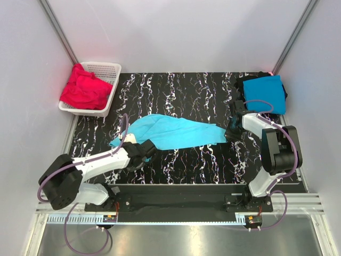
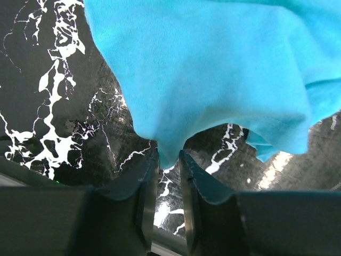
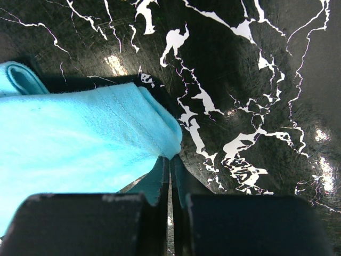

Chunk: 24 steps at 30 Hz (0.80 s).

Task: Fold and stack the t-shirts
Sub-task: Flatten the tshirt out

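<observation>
1. Your left jaws, nearly closed, pinch a soft fold of the light turquoise t-shirt (image 1: pixel 170 130).
2. Your right jaws are fully closed on its stitched hem corner.
3. It stretches, wrinkled, across the frame's middle over the glossy black white-veined bench (image 1: pixel 186 90).

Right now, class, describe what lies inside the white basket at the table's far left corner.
Crumpled red fabric fills most of the white basket, spilling over its left rim. How many shirts make up the heap, and anything beneath them, is covered.
</observation>
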### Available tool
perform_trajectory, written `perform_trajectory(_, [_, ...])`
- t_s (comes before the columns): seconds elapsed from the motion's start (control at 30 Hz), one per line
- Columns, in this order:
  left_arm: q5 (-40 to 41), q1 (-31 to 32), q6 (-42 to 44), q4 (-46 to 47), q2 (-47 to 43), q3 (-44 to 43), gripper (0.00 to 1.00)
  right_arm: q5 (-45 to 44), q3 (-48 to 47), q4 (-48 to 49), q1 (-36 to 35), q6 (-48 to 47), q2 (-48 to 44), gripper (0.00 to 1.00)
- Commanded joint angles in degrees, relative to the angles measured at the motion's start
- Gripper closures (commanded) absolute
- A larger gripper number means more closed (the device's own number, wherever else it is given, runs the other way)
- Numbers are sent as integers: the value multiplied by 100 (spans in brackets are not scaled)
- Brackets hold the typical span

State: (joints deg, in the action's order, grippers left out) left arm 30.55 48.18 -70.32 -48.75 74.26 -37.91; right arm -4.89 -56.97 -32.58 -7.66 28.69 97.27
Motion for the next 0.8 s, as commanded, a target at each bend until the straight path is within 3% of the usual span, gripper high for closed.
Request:
perform_trajectory(0.0, [320, 16, -25, 85, 185, -225, 71, -109, -51, -20, 10, -91, 46, 100])
perform_trajectory(0.13, [268, 16, -16, 138, 308, -217, 71, -118, -42, -21, 10, -100, 28, 100])
perform_trajectory(0.2, [259, 24, -16, 155, 300, -208, 78, -127, -51, -38, 10, -91, 11, 100])
perform_trajectory(0.23, [242, 16, -16, 155, 256, -217, 90, -118, -51, -29, 10, -91, 28, 100])
perform_trajectory(0.3, [241, 24, 1, 138, 186, -217, 100, -118, -51, -29, 10, -92, 29, 100])
perform_trajectory(0.57, [408, 16, 194, -160, -227, -498, 100, -179, -51, -56, -7, -118, -103, 100])
perform_trajectory(0.77, [794, 24, 554, -810, -684, -1191, 100, -688, -279, -459, -288, -100, -673, 100])
